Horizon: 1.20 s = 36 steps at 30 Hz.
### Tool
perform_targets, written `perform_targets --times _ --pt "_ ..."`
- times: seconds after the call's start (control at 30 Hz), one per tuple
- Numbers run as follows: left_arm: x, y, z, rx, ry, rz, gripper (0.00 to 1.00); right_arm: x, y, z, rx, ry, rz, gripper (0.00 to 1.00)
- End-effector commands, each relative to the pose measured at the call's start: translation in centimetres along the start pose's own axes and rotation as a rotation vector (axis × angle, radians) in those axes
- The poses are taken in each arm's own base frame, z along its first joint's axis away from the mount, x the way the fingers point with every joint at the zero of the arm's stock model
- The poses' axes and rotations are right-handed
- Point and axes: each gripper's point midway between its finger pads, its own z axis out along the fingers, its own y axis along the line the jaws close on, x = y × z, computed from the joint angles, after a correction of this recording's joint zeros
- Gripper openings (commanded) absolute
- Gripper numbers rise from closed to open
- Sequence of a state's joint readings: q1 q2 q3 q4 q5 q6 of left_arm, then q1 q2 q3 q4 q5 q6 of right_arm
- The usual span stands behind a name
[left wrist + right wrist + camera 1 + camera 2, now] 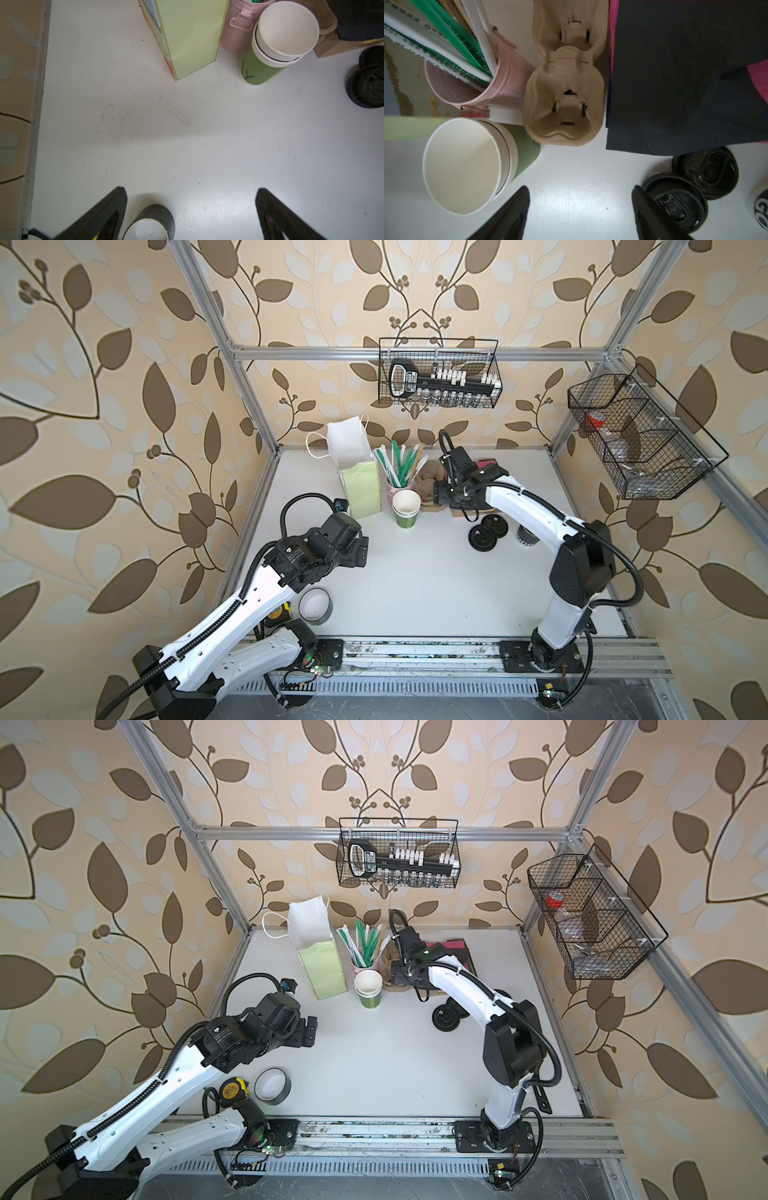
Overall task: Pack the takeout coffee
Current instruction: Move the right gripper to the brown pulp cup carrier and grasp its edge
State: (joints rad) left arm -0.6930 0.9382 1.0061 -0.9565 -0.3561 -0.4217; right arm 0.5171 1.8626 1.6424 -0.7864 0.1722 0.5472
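Ribbed black rubber fingers [112,207] of L gripper [191,192] are spread wide w/ nothing btwn them, over scuffed white table [207,145]. Glossy black tape roll [149,220], white inside, sits just by one finger. R gripper [581,189] is likewise parted and holds nothing. It hangs above bare table btwn stack of green paper cups [467,166] (rolled white rims, smooth white inside) and two round black plastic lids [675,201], which overlap. Moulded tan pulp carrier [564,97], two wells w/ torn slits, lies just beyond. Coffee cup [759,205] shows a curved wall w/ dark print and white letters, just beside lids. In a top view coffee cup [526,536] is mostly hidden by R arm [523,506]; can't see its top. Matte green paper bag [361,493] stands upright near stack.
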Motion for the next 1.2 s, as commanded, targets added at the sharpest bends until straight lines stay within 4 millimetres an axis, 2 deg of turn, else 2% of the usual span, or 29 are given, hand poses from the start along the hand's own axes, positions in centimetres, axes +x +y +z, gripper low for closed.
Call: perform_targets --times 0.0,0.07,0.13,0.23,0.4,0.57,0.8,1.17 --pt "-0.4 1.0 -0.1 -0.051 -0.029 -0.014 0.99 -2.2 1.3 1.8 -0.008 -0.025 0.014 0.77" --pt "-0.5 1.2 -0.2 -0.058 -0.037 -0.017 0.99 -2.7 1.7 3.4 0.004 -0.019 0.007 0.76" --pt "-0.6 1.3 -0.3 -0.06 -0.043 -0.02 0.99 -3.4 2.5 4.7 -0.004 -0.024 -0.008 0.69" --pt "-0.6 1.5 -0.4 -0.066 -0.049 -0.023 0.99 -4.5 2.9 5.8 0.014 -0.045 -0.027 0.68" --pt "-0.7 1.5 -0.3 -0.07 -0.05 -0.024 0.99 -5.6 2.0 7.5 0.045 -0.052 0.0 0.66" --pt "-0.7 1.9 -0.3 -0.084 -0.055 -0.032 0.99 -6.4 2.1 8.8 0.053 -0.04 -0.02 0.65" --pt "-0.9 2.1 -0.3 -0.09 -0.055 -0.039 0.99 -6.4 1.2 10.3 0.087 -0.02 -0.022 0.64" --pt "-0.8 2.2 -0.2 -0.096 -0.051 -0.045 0.99 -5.8 1.0 12.1 0.093 0.007 -0.038 0.59"
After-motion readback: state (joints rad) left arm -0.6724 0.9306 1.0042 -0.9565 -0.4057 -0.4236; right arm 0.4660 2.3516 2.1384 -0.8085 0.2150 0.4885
